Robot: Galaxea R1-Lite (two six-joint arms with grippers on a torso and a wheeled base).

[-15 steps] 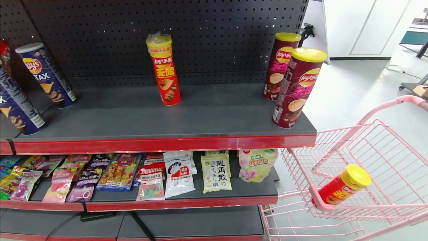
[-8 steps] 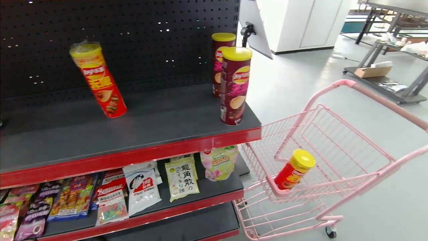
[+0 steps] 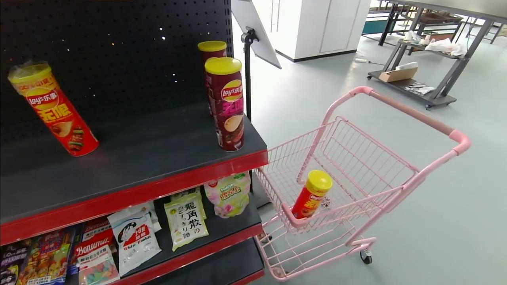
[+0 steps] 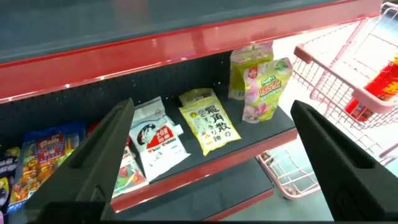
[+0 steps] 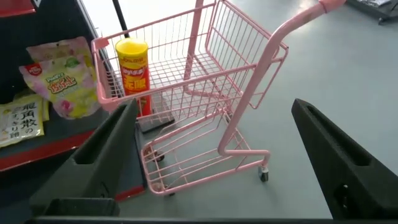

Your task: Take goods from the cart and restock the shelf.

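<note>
Head view puts the red can point(image 3: 311, 194) in the pink cart point(image 3: 408, 112), in the basket corner nearest the shelf point(image 3: 150, 142), yellow lid up. Whether it stands straight or leans on the wire I cannot tell. I judge the step in hand to be fetching that can. My right end effector point(image 5: 214, 106) has its fingers wide apart with nothing between them, and it looks down on the cart from the shelf side, so it seems the better placed of the two. To do this well I should come down from above, inside the rim, keep both fingers off the wire walls, and close on the can's body below the lid, not on the lid itself. Then I should lift straight up until the base is above the rim before swinging across. My left end effector point(image 4: 212, 109) is also spread and empty, facing the snack bags point(image 4: 208, 121) on the lower shelf. The head view offers what the wrist views leave out: the top board, with a bare stretch between the red shelf can point(image 3: 53, 113) and the two maroon cans point(image 3: 227, 107), a likely landing spot. The right wrist view adds the can's label nearly side-on, the cart's lower rack and a wheel.
</note>
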